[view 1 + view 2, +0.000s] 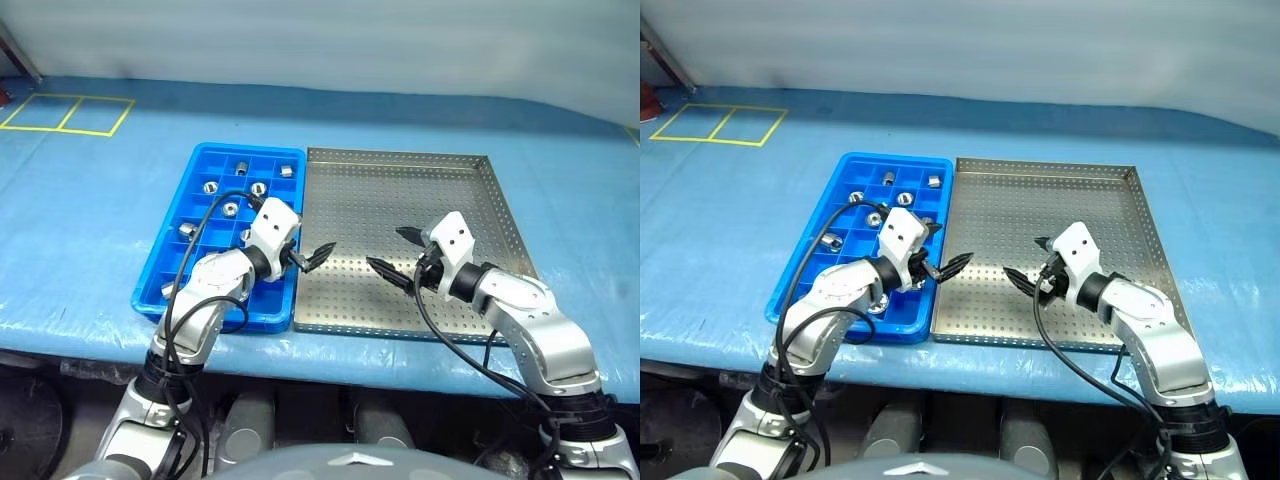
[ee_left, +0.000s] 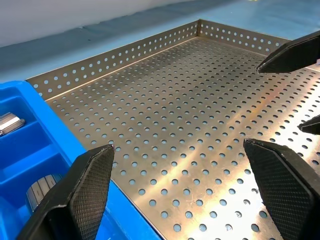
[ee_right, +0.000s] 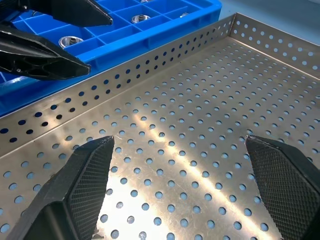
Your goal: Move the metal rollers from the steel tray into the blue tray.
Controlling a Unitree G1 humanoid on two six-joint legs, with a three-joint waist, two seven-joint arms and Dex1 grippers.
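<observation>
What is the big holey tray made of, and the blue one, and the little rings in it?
The holey tray looks like bare metal, probably steel: silver-grey and glinting with reflections. The blue tray looks like moulded plastic: one bright colour, smooth, slightly glossy walls. The little rings look like polished metal, silver with bright highlights.

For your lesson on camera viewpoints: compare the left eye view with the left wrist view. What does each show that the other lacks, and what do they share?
Left eye view alone: the whole blue tray with its many metal rollers, both arms, yellow table markings.
Left wrist view alone: close detail of the left gripper, its textured fingers spread wide.
Shared: the steel tray, no rollers visible on it, the open right gripper over it.
</observation>
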